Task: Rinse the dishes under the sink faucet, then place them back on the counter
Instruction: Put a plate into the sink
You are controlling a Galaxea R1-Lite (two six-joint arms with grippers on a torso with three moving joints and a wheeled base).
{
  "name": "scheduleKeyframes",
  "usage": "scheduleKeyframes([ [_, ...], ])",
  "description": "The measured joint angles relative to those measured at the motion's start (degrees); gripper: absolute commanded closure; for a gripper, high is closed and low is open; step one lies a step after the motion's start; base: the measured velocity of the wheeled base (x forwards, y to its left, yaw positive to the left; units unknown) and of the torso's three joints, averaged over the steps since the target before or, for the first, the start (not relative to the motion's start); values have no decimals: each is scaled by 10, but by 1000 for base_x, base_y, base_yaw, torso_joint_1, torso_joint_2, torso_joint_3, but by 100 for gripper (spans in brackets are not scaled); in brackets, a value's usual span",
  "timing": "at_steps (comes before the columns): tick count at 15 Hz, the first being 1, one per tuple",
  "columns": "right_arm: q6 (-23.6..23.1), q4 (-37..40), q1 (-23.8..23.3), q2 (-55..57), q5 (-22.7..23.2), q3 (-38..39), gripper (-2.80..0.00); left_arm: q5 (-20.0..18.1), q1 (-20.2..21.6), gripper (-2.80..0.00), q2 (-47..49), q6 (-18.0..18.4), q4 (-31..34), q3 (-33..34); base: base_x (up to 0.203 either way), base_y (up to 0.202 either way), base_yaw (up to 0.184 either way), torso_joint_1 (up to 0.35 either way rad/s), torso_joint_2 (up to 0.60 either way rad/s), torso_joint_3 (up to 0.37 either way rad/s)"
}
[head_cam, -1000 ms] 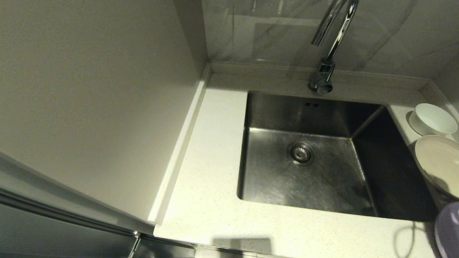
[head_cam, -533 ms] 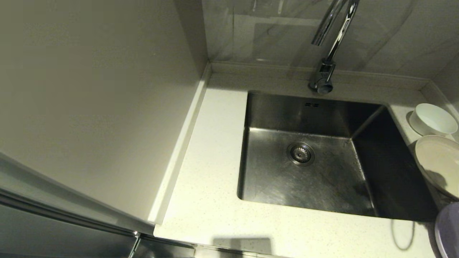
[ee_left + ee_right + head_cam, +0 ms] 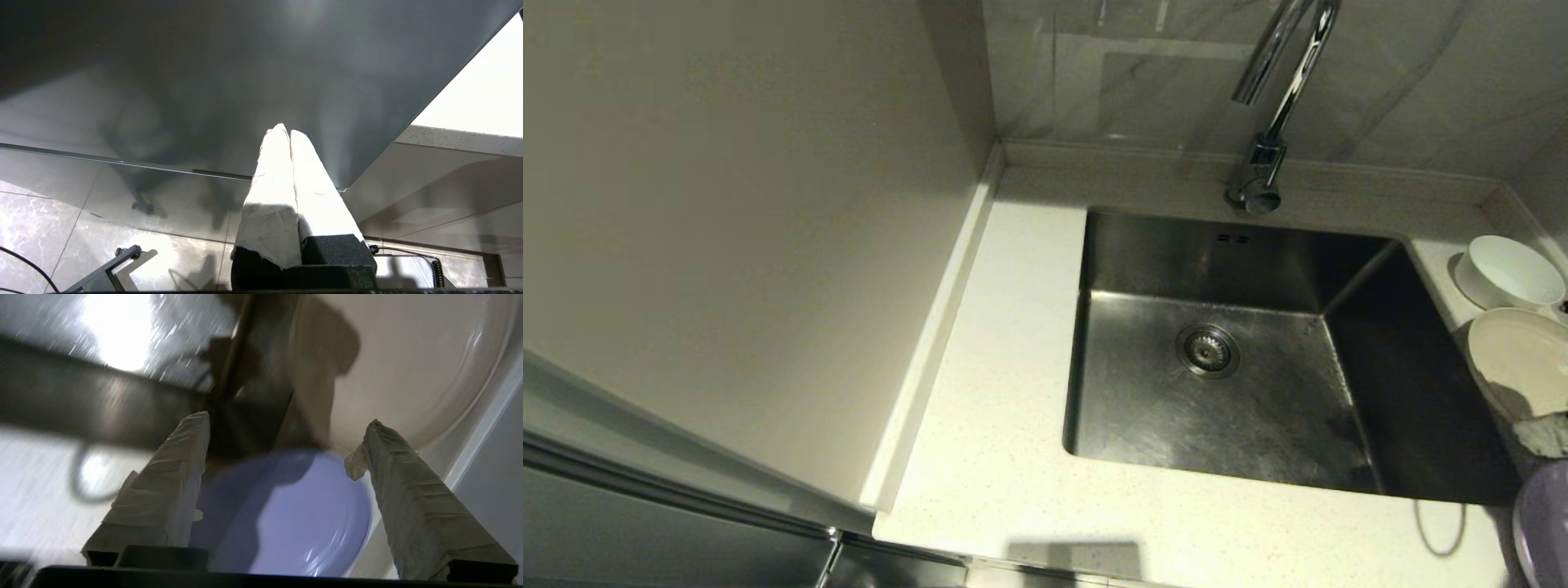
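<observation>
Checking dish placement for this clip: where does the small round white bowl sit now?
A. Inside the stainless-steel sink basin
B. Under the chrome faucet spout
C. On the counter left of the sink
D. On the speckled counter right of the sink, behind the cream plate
D: the small round white bowl stands on the off-white speckled counter right of the stainless-steel sink, just behind the cream-beige shallow plate.

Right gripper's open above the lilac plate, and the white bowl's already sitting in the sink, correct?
Not quite: the white bowl sits on the counter beside the sink, per the head view. The right gripper is open above the lilac plate.
</observation>
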Motion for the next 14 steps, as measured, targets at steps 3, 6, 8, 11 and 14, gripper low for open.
scheduleKeyframes([
  [3, -8, -94, 0, 60, -4, 5, -280, 0, 0, 0, 0, 0, 0, 0, 0, 0, 0, 0, 0, 0],
  [6, -13, -124, 0, 117, -5, -16, -280, 0, 0, 0, 0, 0, 0, 0, 0, 0, 0, 0, 0, 0],
  [8, -21, -164, 0, 150, -6, -22, -280, 0, 0, 0, 0, 0, 0, 0, 0, 0, 0, 0, 0, 0],
  [11, -29, -190, -1, 171, -9, -25, -280, 0, 0, 0, 0, 0, 0, 0, 0, 0, 0, 0, 0, 0],
  [14, -43, -179, -3, 127, -8, -10, -280, 0, 0, 0, 0, 0, 0, 0, 0, 0, 0, 0, 0, 0],
])
